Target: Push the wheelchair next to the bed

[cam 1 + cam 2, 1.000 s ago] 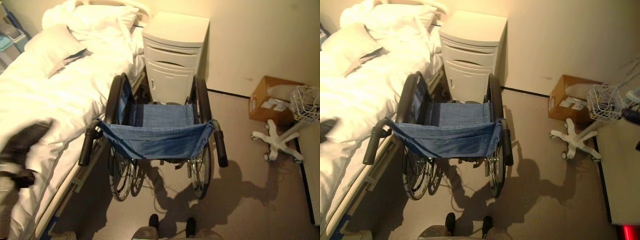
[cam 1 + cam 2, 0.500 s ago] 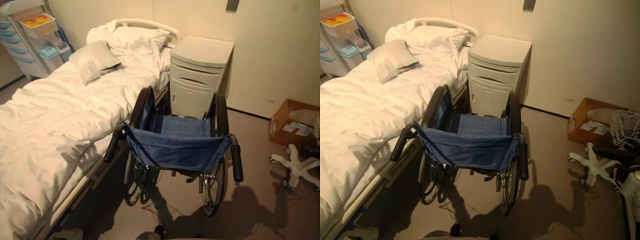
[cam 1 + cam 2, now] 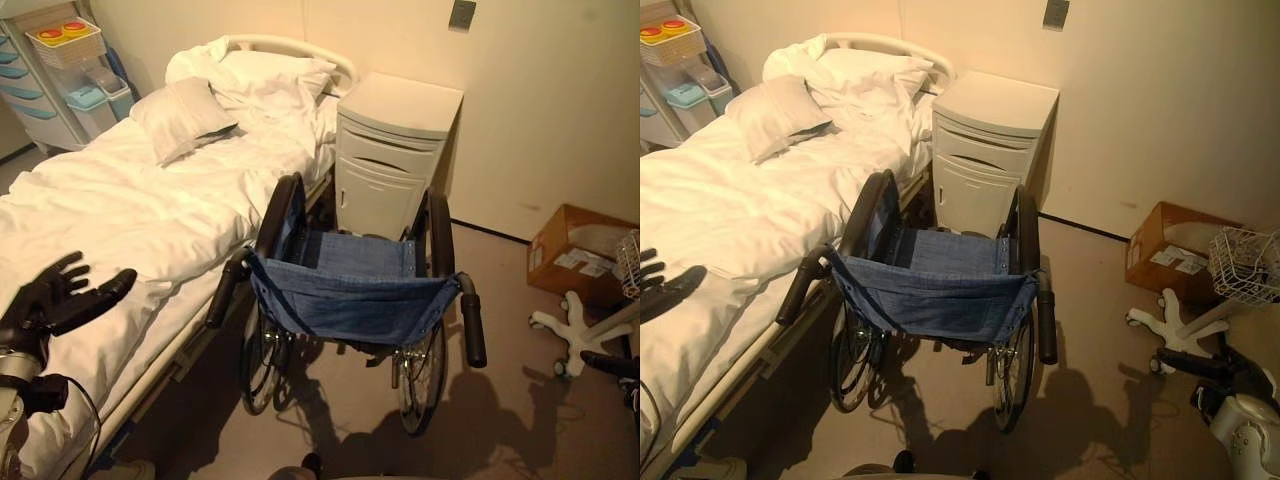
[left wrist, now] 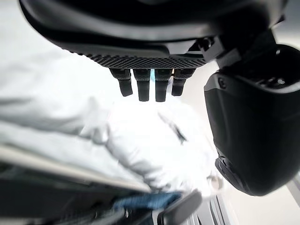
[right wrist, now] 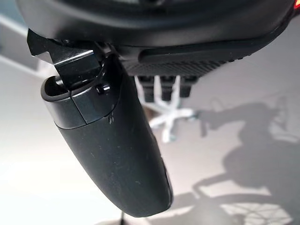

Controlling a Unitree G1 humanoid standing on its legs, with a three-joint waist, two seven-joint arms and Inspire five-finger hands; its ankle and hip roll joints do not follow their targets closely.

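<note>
We've got the wheelchair (image 3: 352, 300) parked alongside the bed (image 3: 120, 210), its left wheel just beside the bed frame, back twd us, front facing the cabinet (image 3: 390, 150) at the wall. Blue sling seat, both push handles free, nothing gripping them.

Our left hand (image 3: 55, 300) hangs over the mattress edge at lower left, well apart from the chair; fingers straight & spread, thumb out, holding nothing. Left wrist view confirms: fingers (image 4: 143, 86) extended, white bedding past them.

Our right hand (image 3: 1200, 365) sits low at far right near the white star base (image 3: 1170, 330), also clear of the chair. Wrist view shows the thumb (image 5: 112, 150) sticking straight out, fingers uncurled, empty, w/ floor beyond.

Pillow (image 3: 180, 115) at the bed's head, cardboard box (image 3: 580, 250) on the floor by the wall, wire basket (image 3: 1245, 265) at right, drawer cart (image 3: 60, 70) beyond the bed.
</note>
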